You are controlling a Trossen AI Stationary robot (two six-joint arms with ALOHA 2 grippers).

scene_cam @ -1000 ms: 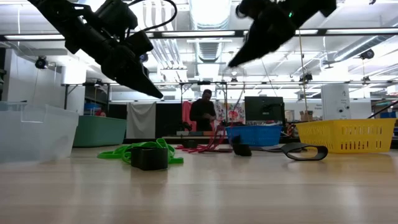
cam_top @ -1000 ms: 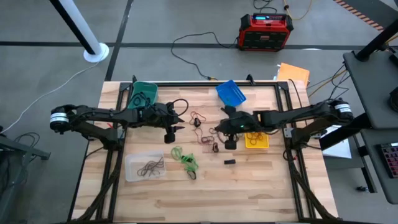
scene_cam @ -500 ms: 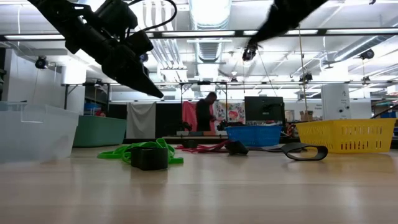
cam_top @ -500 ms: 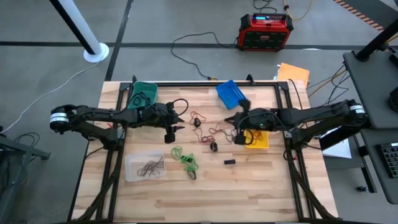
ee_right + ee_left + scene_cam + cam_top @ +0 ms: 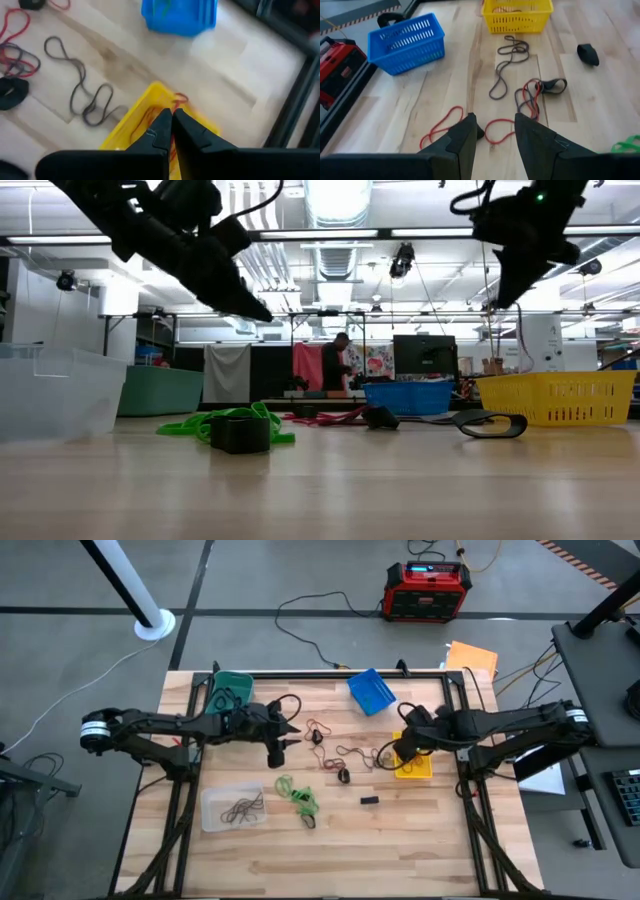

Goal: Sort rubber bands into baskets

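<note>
My right gripper (image 5: 169, 131), fingers pressed shut on a thin red band, hangs over the far rim of the yellow slotted plastic basket (image 5: 131, 120), red bands inside. My left gripper (image 5: 492, 131) hovers part-open and empty above loose red rubber loops (image 5: 496, 134) on bare wooden tabletop (image 5: 420, 830). Four baskets: yellow, blue (image 5: 371, 690), teal-green (image 5: 231, 687), clear (image 5: 233, 808).

Four baskets (image 5: 412, 766) ring the table's (image 5: 420, 840) middle, two at the left, one at the back, one at the right. Loose bands (image 5: 345, 754) lie between them, a block (image 5: 369, 801) nearer the front.
</note>
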